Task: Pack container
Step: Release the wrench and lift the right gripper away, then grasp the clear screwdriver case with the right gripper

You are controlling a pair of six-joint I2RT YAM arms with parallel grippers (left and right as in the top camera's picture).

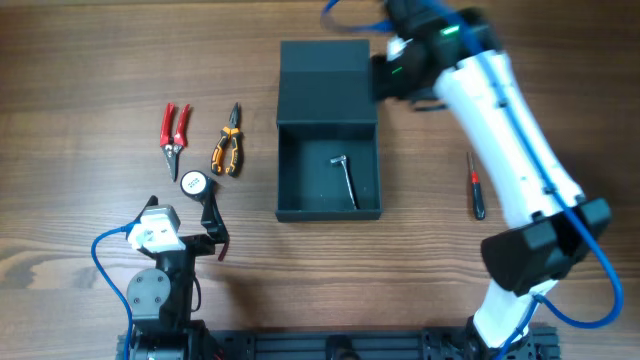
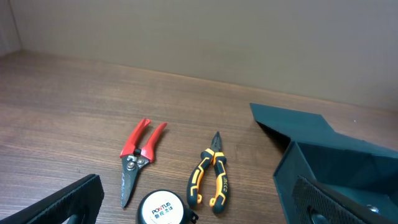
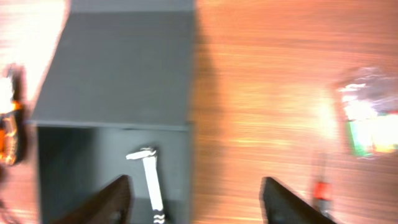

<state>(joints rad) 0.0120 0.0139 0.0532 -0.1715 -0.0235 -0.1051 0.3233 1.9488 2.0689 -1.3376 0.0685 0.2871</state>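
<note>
The container (image 1: 305,180) sat open at mid-table. The right gripper (image 3: 199,199), spread and empty over its lid edge, would do best closing squarely across the screwdriver (image 1: 477,188) handle (the left gripper (image 2: 199,205) was spread too). Counted: one metal tool (image 1: 347,178) inside; one snips (image 1: 175,128), one pliers (image 1: 228,145) and one tape measure (image 1: 194,183) outside.

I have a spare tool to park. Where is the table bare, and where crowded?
Bare wood lies between the container and the screwdriver, and left of the red shears. Crowded: shears, pliers and tape measure by the left gripper.
</note>
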